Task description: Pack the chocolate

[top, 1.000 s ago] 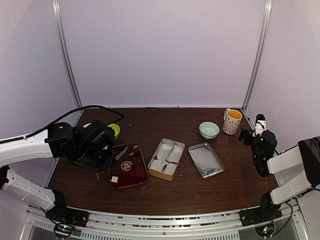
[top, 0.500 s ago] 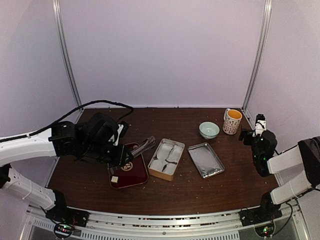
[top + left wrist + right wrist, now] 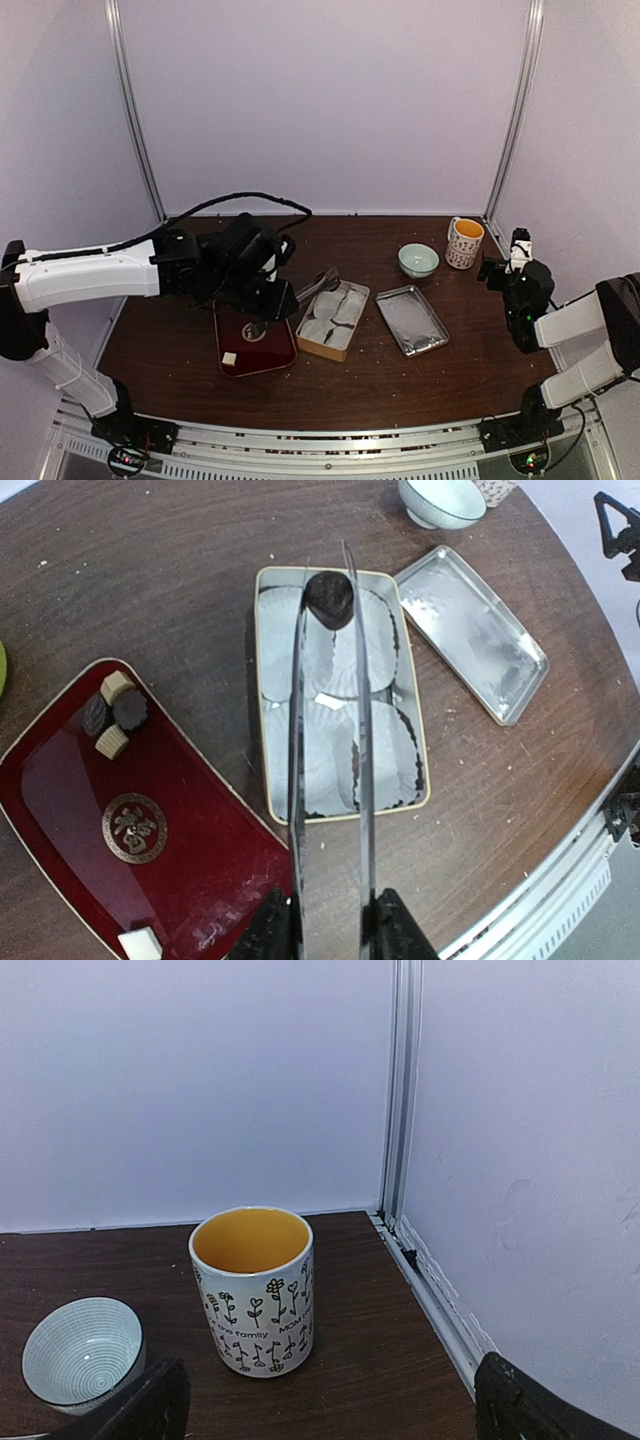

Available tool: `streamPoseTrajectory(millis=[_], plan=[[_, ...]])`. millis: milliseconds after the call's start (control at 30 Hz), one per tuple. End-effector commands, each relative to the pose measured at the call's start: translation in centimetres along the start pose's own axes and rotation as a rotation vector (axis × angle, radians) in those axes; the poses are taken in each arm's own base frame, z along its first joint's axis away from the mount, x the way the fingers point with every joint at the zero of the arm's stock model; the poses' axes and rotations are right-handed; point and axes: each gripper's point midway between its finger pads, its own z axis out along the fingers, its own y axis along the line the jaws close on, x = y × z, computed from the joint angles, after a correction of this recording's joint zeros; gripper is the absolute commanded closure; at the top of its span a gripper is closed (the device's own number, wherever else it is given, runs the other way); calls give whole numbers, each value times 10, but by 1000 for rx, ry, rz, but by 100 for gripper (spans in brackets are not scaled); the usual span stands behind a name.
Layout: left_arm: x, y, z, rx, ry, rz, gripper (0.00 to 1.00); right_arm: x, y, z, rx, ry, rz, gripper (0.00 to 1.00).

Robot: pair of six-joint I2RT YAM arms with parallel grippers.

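Observation:
My left gripper [image 3: 332,932] is shut on long metal tongs [image 3: 297,780]. Their tips pinch one dark-brown chocolate [image 3: 328,593] above the far end of an open tin [image 3: 259,680] lined with white paper cups [image 3: 385,755]. In the top view the gripper [image 3: 277,300] is over the red tray [image 3: 268,352], and the tongs [image 3: 318,285] reach to the tin [image 3: 322,349]. Two more dark chocolates [image 3: 129,709] lie on the red tray [image 3: 200,870] with pale cream pieces [image 3: 111,740]. My right gripper [image 3: 330,1422] is open and empty at the far right [image 3: 505,265].
The tin's silver lid [image 3: 470,630] lies right of the tin [image 3: 411,319]. A pale green bowl [image 3: 418,260] and a flowered mug [image 3: 464,242] stand at the back right; both show in the right wrist view, bowl [image 3: 82,1348] and mug [image 3: 252,1290]. A cream cube [image 3: 138,942] sits at the tray's near end.
My left arm has swung right over the red tray towards the tin, carrying the tongs and the chocolate. The right arm has not moved.

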Motion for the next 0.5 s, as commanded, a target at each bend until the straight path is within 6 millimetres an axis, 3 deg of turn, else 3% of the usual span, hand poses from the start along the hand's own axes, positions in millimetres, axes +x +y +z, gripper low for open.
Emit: streamPoseTrajectory(millis=[0, 200, 467], plan=[[-22, 3, 9, -83, -30, 47, 75, -5, -3, 3, 16, -13, 13, 0], [-26, 0, 23, -107, -7, 81, 77, -4, -3, 3, 16, -10, 14, 0], [-23, 12, 26, -180, 11, 83, 72, -5, -3, 3, 16, -11, 14, 0]])
